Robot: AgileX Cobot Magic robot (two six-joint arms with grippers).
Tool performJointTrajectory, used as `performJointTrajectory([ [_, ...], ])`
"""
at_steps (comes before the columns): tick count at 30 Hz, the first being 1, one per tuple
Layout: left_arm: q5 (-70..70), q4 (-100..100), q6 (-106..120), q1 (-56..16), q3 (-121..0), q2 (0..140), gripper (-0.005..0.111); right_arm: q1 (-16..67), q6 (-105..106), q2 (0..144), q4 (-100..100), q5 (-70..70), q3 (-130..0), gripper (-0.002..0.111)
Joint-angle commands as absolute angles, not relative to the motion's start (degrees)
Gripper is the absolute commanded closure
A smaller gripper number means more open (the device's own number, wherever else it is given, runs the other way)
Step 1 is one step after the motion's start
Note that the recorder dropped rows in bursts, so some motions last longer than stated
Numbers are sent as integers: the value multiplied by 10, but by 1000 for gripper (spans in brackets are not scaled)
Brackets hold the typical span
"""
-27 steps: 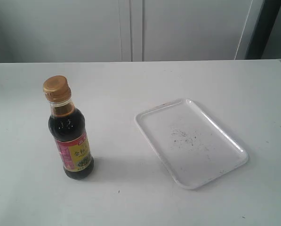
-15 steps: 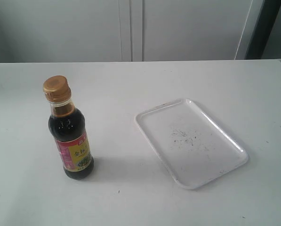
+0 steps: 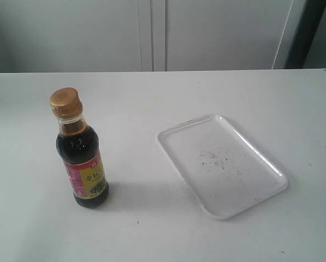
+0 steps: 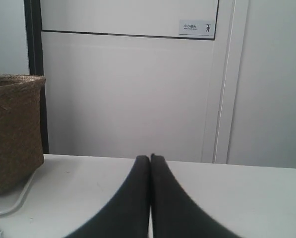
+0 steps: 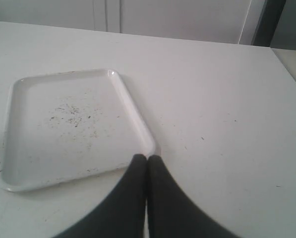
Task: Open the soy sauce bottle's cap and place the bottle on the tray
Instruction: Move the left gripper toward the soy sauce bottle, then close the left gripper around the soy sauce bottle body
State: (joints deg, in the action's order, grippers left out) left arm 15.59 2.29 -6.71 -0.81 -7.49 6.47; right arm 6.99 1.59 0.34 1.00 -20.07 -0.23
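The soy sauce bottle [image 3: 82,160] stands upright on the left of the white table, dark liquid inside, pink-and-yellow label facing front. Its gold-bronze cap [image 3: 65,101] is closed. The white speckled tray [image 3: 261,164] lies empty to the bottle's right, also seen in the right wrist view as the tray [image 5: 19,163]. Neither gripper appears in the exterior view. My left gripper [image 4: 150,157] is shut with nothing in it, above bare table, the bottle out of its view. My right gripper [image 5: 147,157] is shut, empty, hovering near the tray's corner.
A woven brown basket [image 4: 14,131] stands on a white base at the table's side in the left wrist view. White cabinet doors [image 3: 152,33] run behind the table. A dark post [image 3: 302,33] rises at the back right.
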Motion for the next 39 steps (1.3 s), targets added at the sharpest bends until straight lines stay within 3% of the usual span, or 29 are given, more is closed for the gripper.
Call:
performJointTrajectory([
  [1,174,14,-72,-7,-123,135,107,68,14,0,6,-199,0,108],
  [6,169,-127,-182,-7,-189,264,107,68,14,0,4,-199,0,108],
  [9,268,-362,-411,-7,-208,347,107,68,14,0,4,-199,0,108],
  [16,440,-505,-506,-7,-245,482,103,68,14,0,4,-199,0,108],
  [18,505,-520,-508,-7,-251,512,87,68,14,0,4,-199,0,108],
  [19,549,-526,-508,-7,-256,524,66,68,14,0,4,-199,0,108],
  [20,576,-527,-512,-7,-260,529,52,68,14,0,4,-199,0,108],
  [21,618,-529,-546,-7,-268,539,28,68,14,0,4,-199,0,108],
  [24,635,-554,-588,-7,-282,549,1,68,14,0,4,-199,0,108],
  [39,700,-582,-581,-33,-290,638,2,68,14,0,4,-199,0,108],
])
